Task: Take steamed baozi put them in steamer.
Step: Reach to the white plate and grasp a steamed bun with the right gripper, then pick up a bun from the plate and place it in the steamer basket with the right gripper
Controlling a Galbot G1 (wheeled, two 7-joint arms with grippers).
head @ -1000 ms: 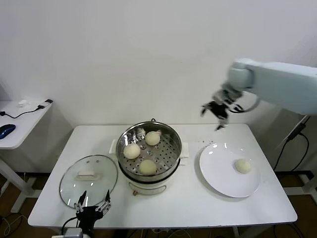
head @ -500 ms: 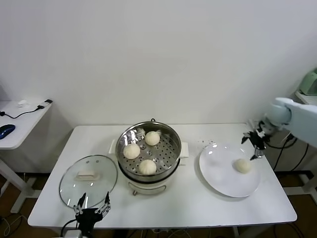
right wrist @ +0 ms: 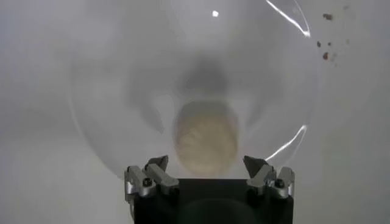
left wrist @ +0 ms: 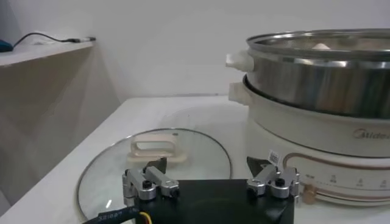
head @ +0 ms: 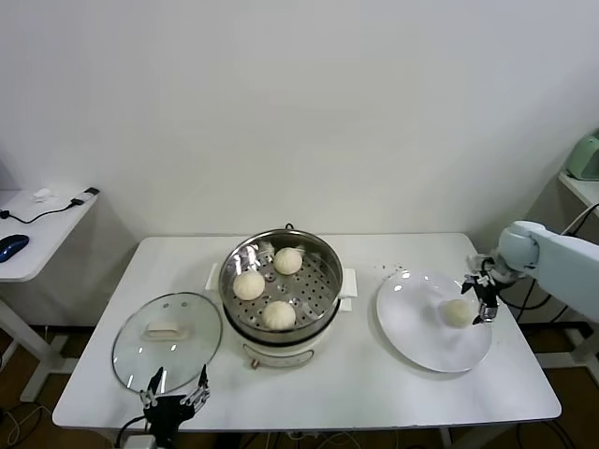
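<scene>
Steamer (left wrist: 317, 85) cut off by edge; baozi (right wrist: 206, 137) blurred.

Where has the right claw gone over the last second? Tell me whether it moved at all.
Yes. The right claw came down and to the right from above the table's far edge, and now hangs open over the white plate, beside the last baozi.

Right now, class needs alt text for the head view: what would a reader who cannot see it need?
The right gripper, open, hovers at the last baozi on a white plate. Three baozi sit in the steamer; glass lid and left gripper at near left.
</scene>
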